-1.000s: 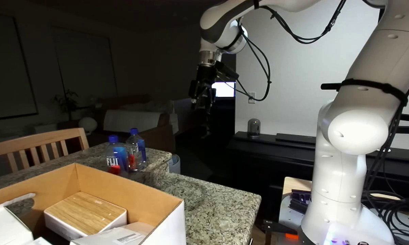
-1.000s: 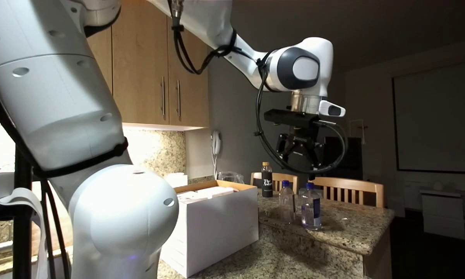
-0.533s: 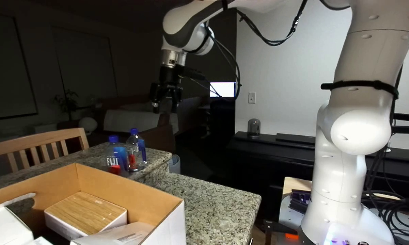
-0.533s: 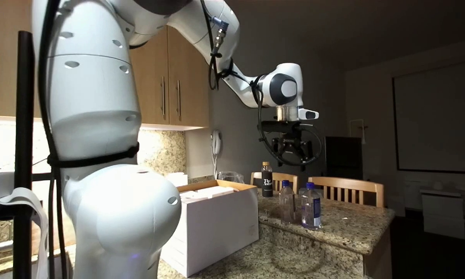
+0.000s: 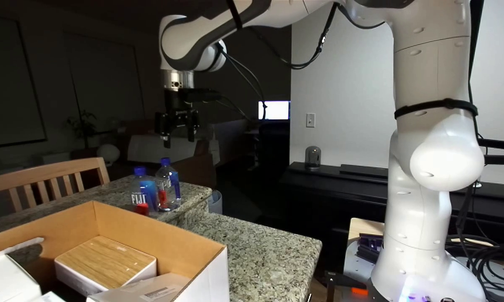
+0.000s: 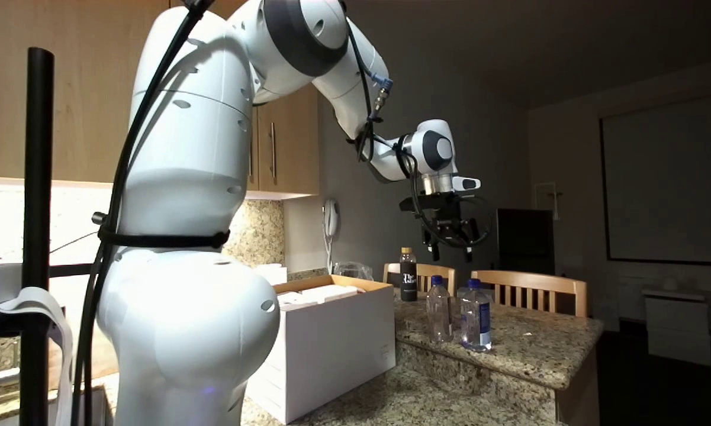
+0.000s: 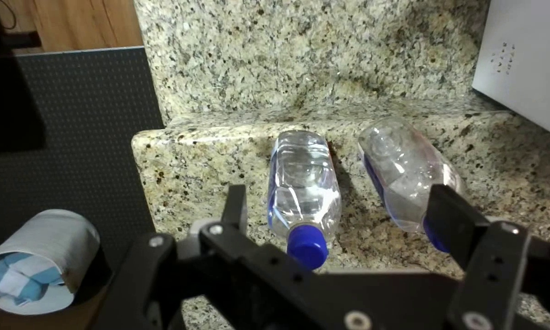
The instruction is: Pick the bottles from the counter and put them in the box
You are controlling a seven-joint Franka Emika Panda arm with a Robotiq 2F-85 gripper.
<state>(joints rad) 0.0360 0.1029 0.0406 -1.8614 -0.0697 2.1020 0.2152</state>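
Two clear bottles with blue caps stand upright on the raised part of the speckled granite counter point(image 5: 256, 256). The bottle nearer the counter's end point(image 5: 168, 186) also shows in an exterior view point(image 6: 476, 319) and the wrist view point(image 7: 304, 174). The bottle nearer the box point(image 5: 144, 191) shows there too point(image 6: 438, 310) point(image 7: 403, 174). My gripper point(image 5: 178, 142) is open and empty, pointing down above the bottles, apart from them. In the wrist view its fingers point(image 7: 342, 206) appear on either side of the nearer-end bottle's cap; the right finger partly hides the other cap. The white box point(image 6: 337, 349) stands open beside them.
The box holds a wood-topped carton point(image 5: 107, 264) and several white packages. A dark bottle with a tan cap point(image 6: 408, 278) stands further back on the counter. Wooden chairs point(image 6: 527, 287) stand behind the counter. A bin point(image 7: 41, 261) stands on the floor past the counter's end.
My arm has swung so that the gripper moved left in an exterior view, from beyond the counter's end to above the bottles. The gripper stays open. Bottles and box have not moved.
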